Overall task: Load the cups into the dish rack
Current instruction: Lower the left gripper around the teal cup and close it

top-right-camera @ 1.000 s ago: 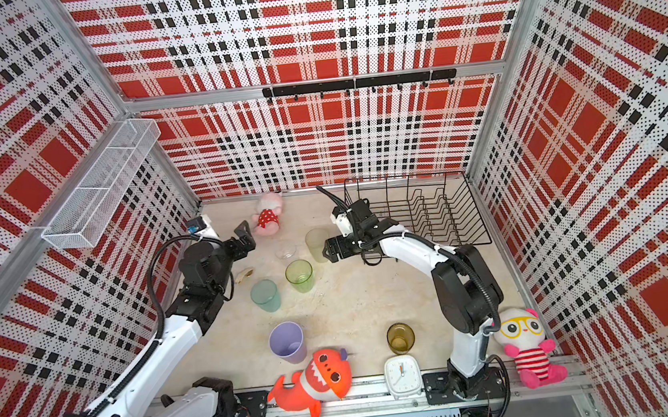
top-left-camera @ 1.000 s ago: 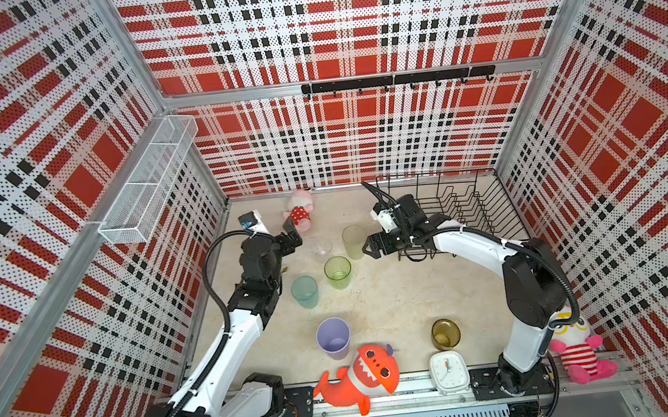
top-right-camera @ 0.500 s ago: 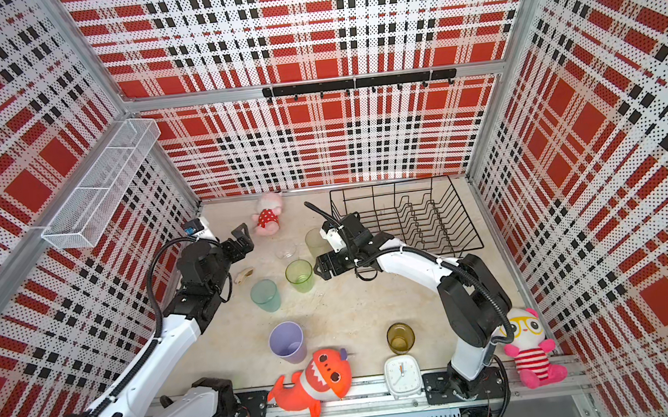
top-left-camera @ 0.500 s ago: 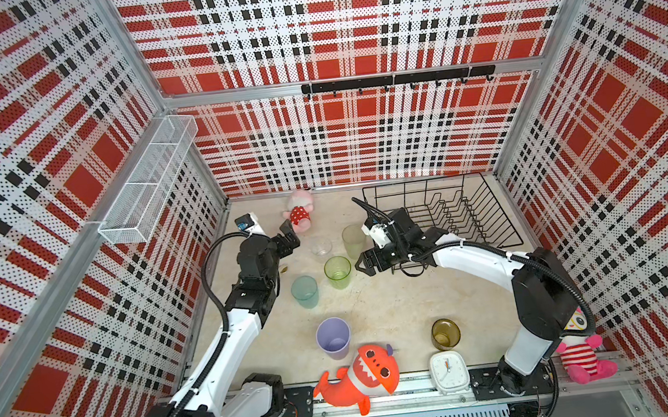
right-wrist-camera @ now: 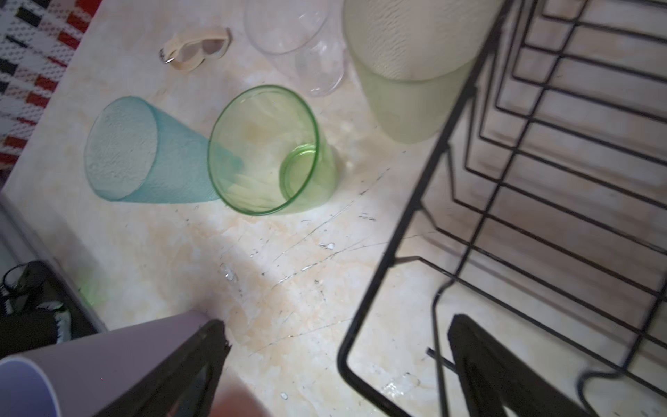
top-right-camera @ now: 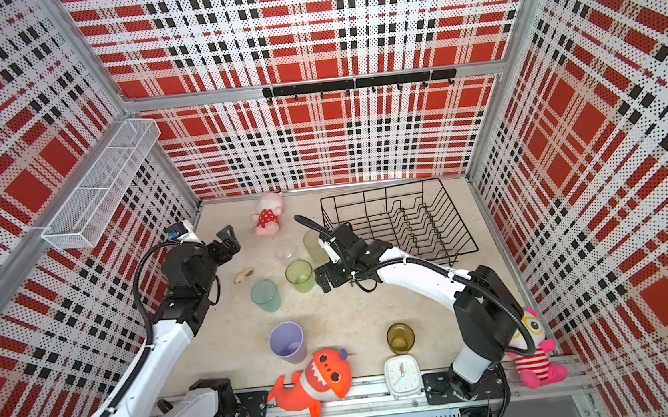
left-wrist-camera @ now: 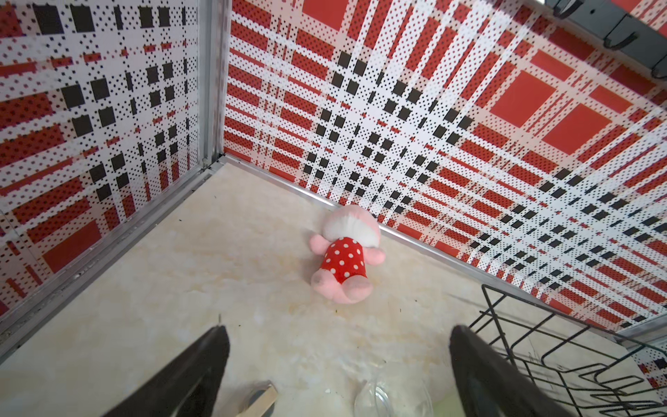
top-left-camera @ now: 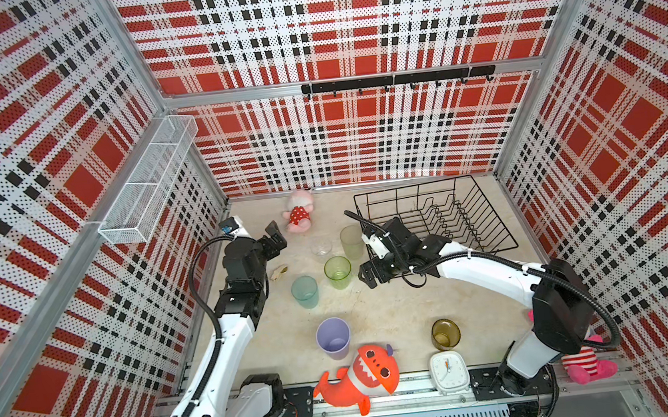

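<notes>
So, my right jaws are wide and empty, just right of the green cup [top-left-camera: 337, 272]; left jaws wide too, idle far-left. I'd straddle its wall low, minding the teal cup [top-left-camera: 304, 291] beside it. Rack [top-left-camera: 450, 223] sits empty far-right. Right wrist view shows the rack corner close by; top views alone show the amber cup [top-left-camera: 446, 333].

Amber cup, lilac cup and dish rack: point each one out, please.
amber cup [top-left-camera: 446, 334]: in a top view, on its inside bottom.
lilac cup [top-left-camera: 333, 339]: in a top view, on its inner wall.
dish rack [top-left-camera: 413, 185]: in a top view, on its back rim.
</notes>
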